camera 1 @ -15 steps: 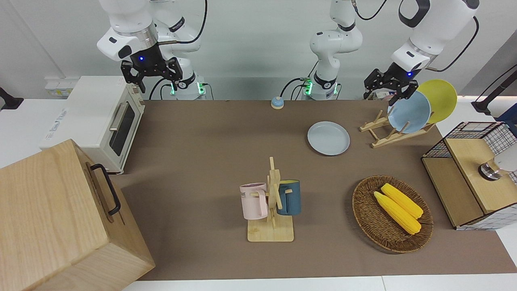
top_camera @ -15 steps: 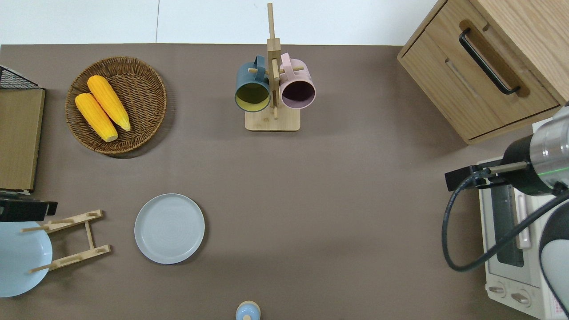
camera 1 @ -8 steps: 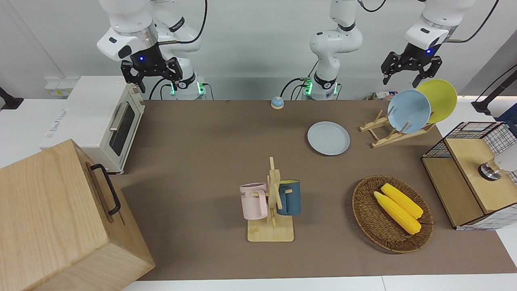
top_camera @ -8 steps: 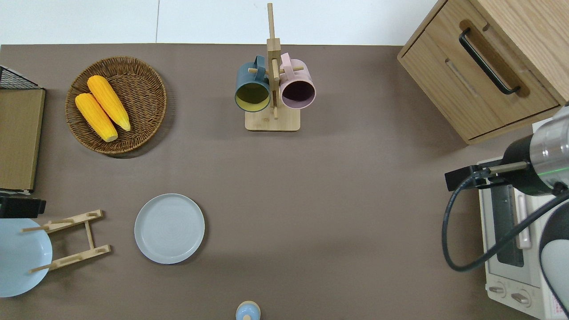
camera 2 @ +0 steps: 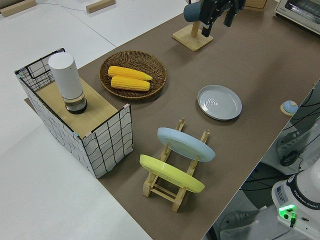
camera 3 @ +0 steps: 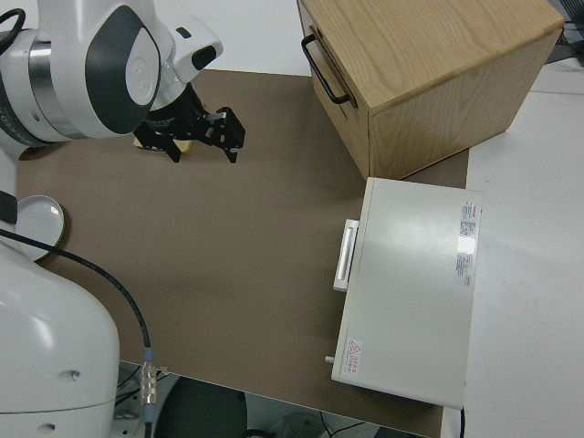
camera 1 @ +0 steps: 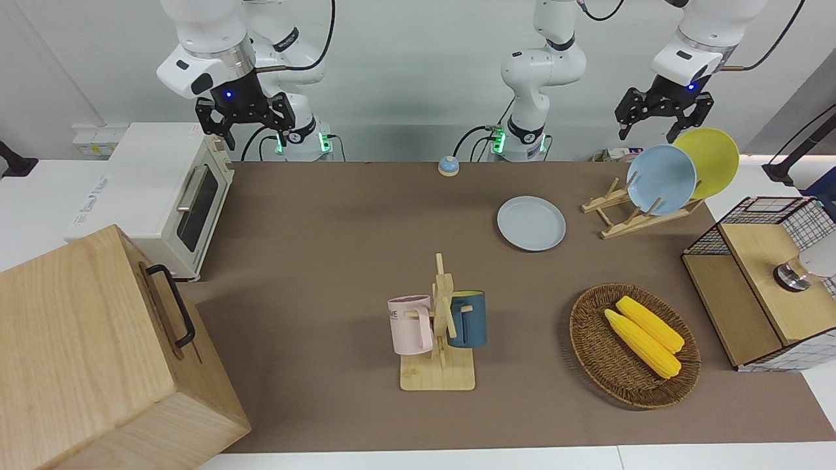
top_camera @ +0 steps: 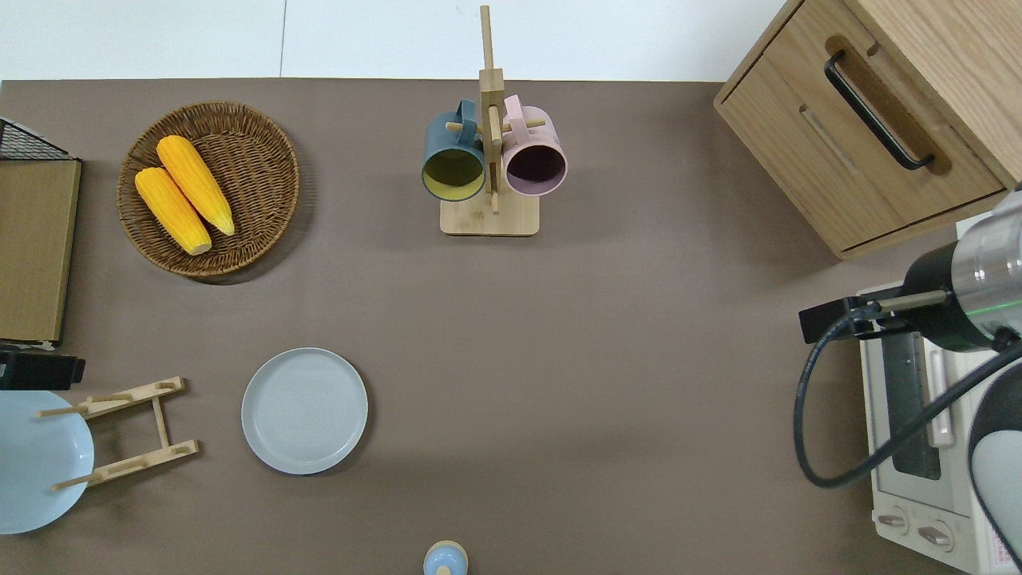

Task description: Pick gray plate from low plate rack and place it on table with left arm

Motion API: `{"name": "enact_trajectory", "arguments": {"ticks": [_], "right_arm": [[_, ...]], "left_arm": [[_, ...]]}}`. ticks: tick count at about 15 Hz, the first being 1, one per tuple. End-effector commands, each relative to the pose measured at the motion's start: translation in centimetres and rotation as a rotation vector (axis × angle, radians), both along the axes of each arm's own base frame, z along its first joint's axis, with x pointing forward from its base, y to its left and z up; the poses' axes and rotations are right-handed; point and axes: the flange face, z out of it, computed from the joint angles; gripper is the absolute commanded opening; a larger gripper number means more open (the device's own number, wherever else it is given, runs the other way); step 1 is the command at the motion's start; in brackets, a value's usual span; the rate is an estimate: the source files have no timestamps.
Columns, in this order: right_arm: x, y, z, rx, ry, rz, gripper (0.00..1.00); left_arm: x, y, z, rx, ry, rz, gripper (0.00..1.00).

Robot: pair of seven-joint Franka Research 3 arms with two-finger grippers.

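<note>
The gray plate lies flat on the brown table, beside the low plate rack and toward the table's middle. A sky-blue plate and a yellow plate lean in the rack. My left gripper hangs open and holds nothing, high over the rack's end where the blue plate stands. My right gripper is open, and that arm is parked.
A mug stand holds a pink and a dark blue mug. A wicker basket holds two corn cobs. A wire basket, a toaster oven, a wooden cabinet and a small bell ring the table.
My left gripper rose from the sky-blue plate's rim to well above the rack, then held almost still. The gray plate and the right arm have not moved.
</note>
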Motion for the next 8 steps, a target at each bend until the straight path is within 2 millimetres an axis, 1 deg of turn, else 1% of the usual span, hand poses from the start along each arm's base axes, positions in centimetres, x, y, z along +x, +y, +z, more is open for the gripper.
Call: {"name": "enact_trajectory", "arguments": {"ticks": [1,2,4,5,6,8], "right_arm": [[-0.2,-0.1,0.3,0.009,0.006,-0.002,0.990],[-0.2,-0.1,0.3,0.009,0.006,-0.002,0.990],[-0.2,-0.1,0.3,0.009,0.006,-0.002,0.987],[-0.2,-0.1,0.3,0.009,0.006,-0.002,0.987],[-0.2,-0.1,0.3,0.009,0.006,-0.002,0.990],[-0.2,-0.1,0.3,0.009,0.006,-0.002,0.987]], "left_arm": [[0.5,-0.7,0.3,0.012,-0.004,0.000,0.99],[0.6,-1.3,0.2,0.011,-0.004,-0.013,0.99],[0.6,-1.4,-0.1,-0.012,0.001,-0.014,0.99],[0.8,-1.3,-0.4,-0.036,0.005,-0.013,0.99],[1.0,-0.7,-0.7,-0.053,0.011,-0.003,0.99],[1.0,-0.5,-0.8,-0.052,0.013,-0.012,0.99]]}}
